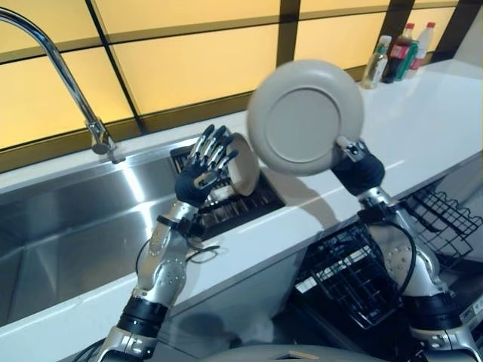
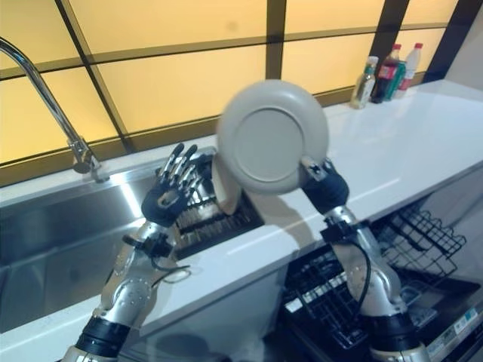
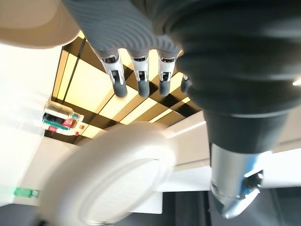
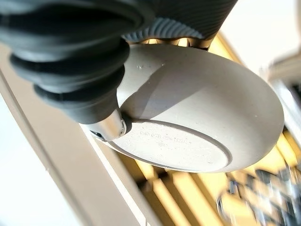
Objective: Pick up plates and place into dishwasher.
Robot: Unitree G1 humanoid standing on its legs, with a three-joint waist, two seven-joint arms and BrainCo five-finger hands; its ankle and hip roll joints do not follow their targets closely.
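A round grey plate (image 1: 306, 117) is held up in the air over the white counter, its underside facing me. My right hand (image 1: 358, 172) is shut on its lower right rim; in the right wrist view the thumb (image 4: 110, 127) presses against the plate's underside (image 4: 197, 117). My left hand (image 1: 200, 177) hovers open, fingers straight, above the dark drain rack (image 1: 249, 207) in the sink, holding nothing. A second grey plate (image 1: 245, 177) stands on edge in that rack, just right of the left hand. The raised plate (image 3: 113, 183) also appears past the left hand's fingers (image 3: 141, 80).
The open dishwasher's black wire basket (image 1: 355, 279) sits below the counter edge by my right arm. A steel sink (image 1: 75, 226) with a tall curved faucet (image 1: 68, 75) lies to the left. Several bottles (image 1: 396, 53) stand at the counter's far right.
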